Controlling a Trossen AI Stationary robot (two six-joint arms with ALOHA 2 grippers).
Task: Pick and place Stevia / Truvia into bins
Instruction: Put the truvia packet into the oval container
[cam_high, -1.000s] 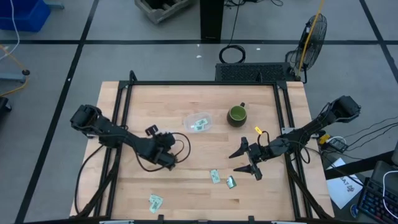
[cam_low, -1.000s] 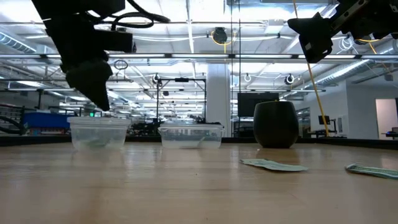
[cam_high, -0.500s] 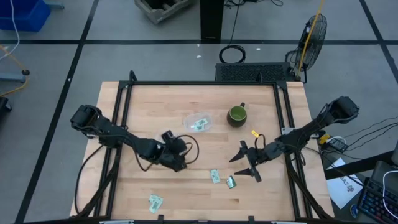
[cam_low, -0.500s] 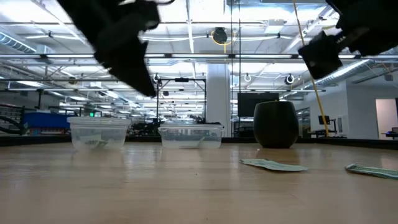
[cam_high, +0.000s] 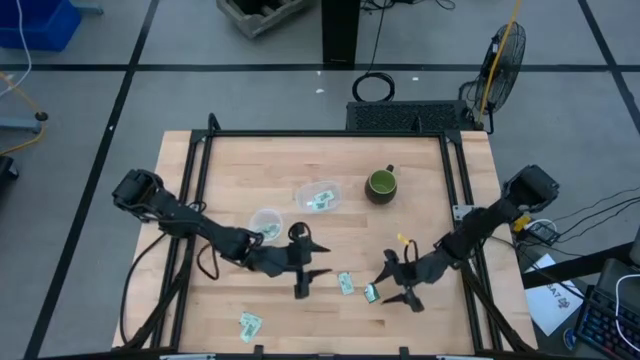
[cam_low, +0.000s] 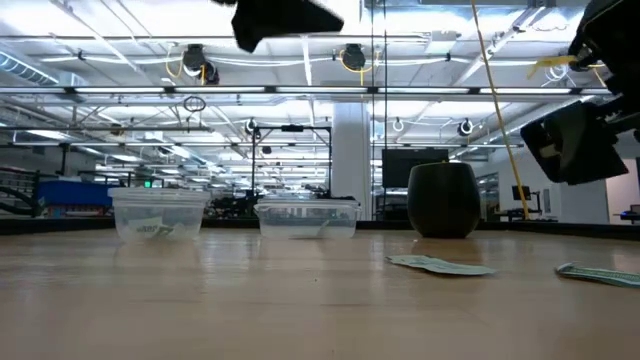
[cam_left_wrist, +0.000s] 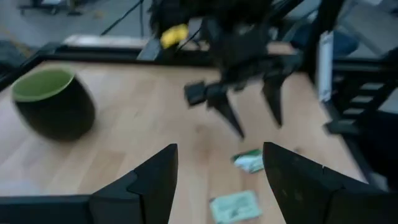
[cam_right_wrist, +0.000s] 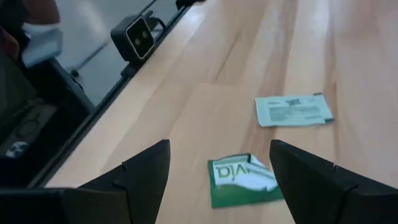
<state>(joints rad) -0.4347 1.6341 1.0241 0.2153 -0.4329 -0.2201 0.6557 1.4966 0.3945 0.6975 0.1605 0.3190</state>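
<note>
Light wooden table (cam_high: 250, 160) framed in black rails, grey floor around it, hall with ceiling lights beyond.

Near the far middle: rounded-square clear plastic tub (cam_high: 320, 196) holding pale green and white sachets. Just to its right: dark green mug (cam_high: 381, 184) with a lighter green inside. To the left of the square tub and a little nearer: small round clear plastic tub (cam_high: 266, 222), a sachet inside (cam_low: 152, 230).

Loose on the wood, near the front middle: pale green and white flat paper sachet (cam_high: 345, 283), and beside it on the right a crumpled darker green sachet (cam_high: 371, 292). Two further overlapping sachets at the near left edge, well apart from the others.

Left gripper (cam_high: 308, 270) above the table just left of the two middle sachets, fingers (cam_left_wrist: 153, 180) spread apart, nothing between them. Right gripper (cam_high: 397, 284) just right of the crumpled sachet, fingers (cam_right_wrist: 314, 177) likewise spread, nothing held; the crumpled sachet (cam_right_wrist: 244, 180) lying between and ahead of them, the flat sachet (cam_right_wrist: 293, 109) farther off.
</note>
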